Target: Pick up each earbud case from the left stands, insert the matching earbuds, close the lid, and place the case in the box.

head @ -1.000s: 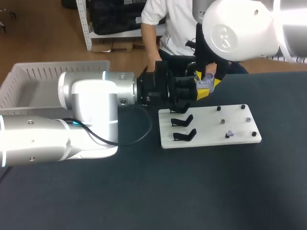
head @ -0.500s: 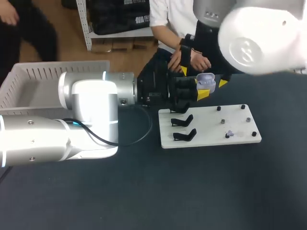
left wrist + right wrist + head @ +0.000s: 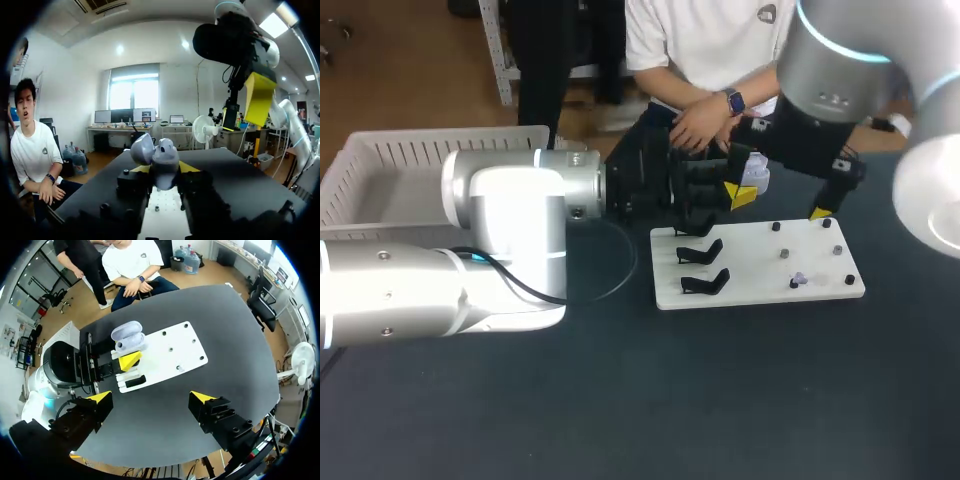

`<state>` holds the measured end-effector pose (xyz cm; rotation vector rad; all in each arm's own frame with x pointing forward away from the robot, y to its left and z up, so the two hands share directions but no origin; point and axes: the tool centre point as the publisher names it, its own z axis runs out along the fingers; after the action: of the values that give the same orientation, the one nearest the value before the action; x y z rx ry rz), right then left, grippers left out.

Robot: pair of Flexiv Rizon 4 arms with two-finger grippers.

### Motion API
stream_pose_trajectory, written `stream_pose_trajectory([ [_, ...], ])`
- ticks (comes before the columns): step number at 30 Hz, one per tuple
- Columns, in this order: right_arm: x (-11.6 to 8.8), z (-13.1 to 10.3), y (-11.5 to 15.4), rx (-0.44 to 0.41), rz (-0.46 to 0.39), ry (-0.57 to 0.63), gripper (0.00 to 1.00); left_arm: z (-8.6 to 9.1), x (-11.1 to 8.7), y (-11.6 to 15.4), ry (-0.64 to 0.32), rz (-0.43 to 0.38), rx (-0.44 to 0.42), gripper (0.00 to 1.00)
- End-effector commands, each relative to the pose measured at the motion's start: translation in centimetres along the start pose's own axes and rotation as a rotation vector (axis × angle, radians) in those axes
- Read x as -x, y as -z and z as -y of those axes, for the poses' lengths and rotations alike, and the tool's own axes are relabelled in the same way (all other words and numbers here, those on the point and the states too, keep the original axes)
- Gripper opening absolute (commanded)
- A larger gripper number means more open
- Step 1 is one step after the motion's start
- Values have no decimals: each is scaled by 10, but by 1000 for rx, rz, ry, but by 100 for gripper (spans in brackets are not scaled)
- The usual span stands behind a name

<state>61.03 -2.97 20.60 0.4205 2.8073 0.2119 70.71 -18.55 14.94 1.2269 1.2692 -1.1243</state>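
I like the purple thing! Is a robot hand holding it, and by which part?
Yes. The left gripper pinches the open lavender earbud case by the sides of its base; the lid is free. The right gripper holds nothing.

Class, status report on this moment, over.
Left gripper shut on earbud case, lid open. Right gripper open, empty, high above table. One earbud on white board. No obstruction seen.

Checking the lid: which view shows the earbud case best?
Left wrist view: the earbud case sits close up in the left tool, lid open. The right wrist view shows it smaller, from above; the head view only a small pale shape.
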Motion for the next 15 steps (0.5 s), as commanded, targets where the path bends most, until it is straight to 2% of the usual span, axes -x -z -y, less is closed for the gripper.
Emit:
stream_pose_trajectory([
  [1,-12,15,-1,78,64,12,100,2,-1,-1,-4,6,8,0],
  [5,-18,24,-4,85,45,29,100,2,-1,-1,-4,6,8,0],
  [7,-20,27,-5,45,47,37,100,2,-1,-1,-4,6,8,0],
  [15,-20,27,-5,45,47,37,100,2,-1,-1,-4,6,8,0],
])
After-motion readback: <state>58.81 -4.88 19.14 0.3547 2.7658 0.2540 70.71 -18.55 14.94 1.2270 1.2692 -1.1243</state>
